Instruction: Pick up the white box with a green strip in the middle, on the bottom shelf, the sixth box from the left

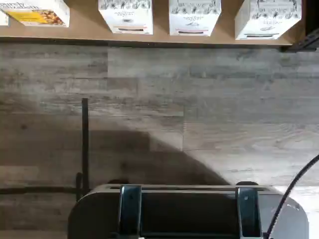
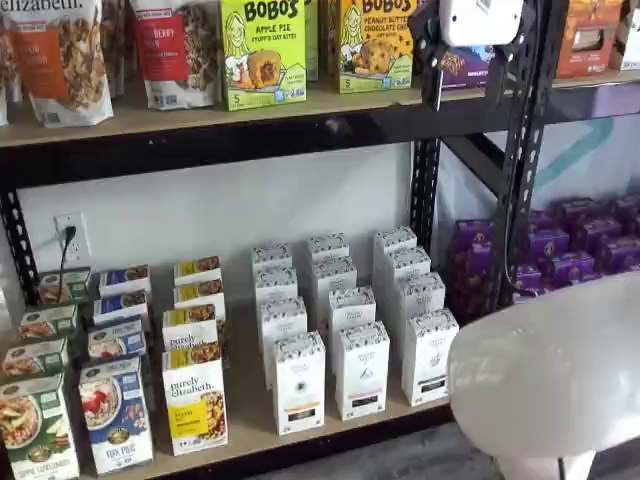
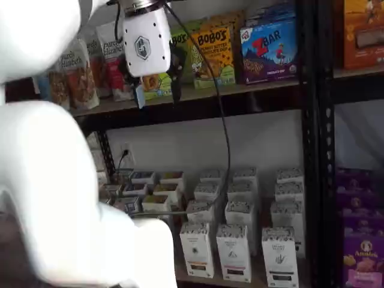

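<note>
Cartons of grain mix stand at the left end of the bottom shelf [image 2: 250, 438], with yellow granola boxes [image 2: 195, 405] just right of them. Next come three files of white boxes running from near to far. The white box with a green strip [image 2: 429, 356] heads the rightmost file, at the near edge of the shelf and close beside its pink-striped neighbour [image 2: 362, 368]. It also shows in the wrist view [image 1: 266, 17].

It looks like light, stiff cardboard that could dent under a hard squeeze. A hold across its two narrow sides, up near the top, should suit. The gap to the neighbour on its left is slim.

The gripper [image 3: 157, 90] hangs high above, level with the upper shelf and well apart from the box. Both black fingers are plain, and they stand well apart.
</note>
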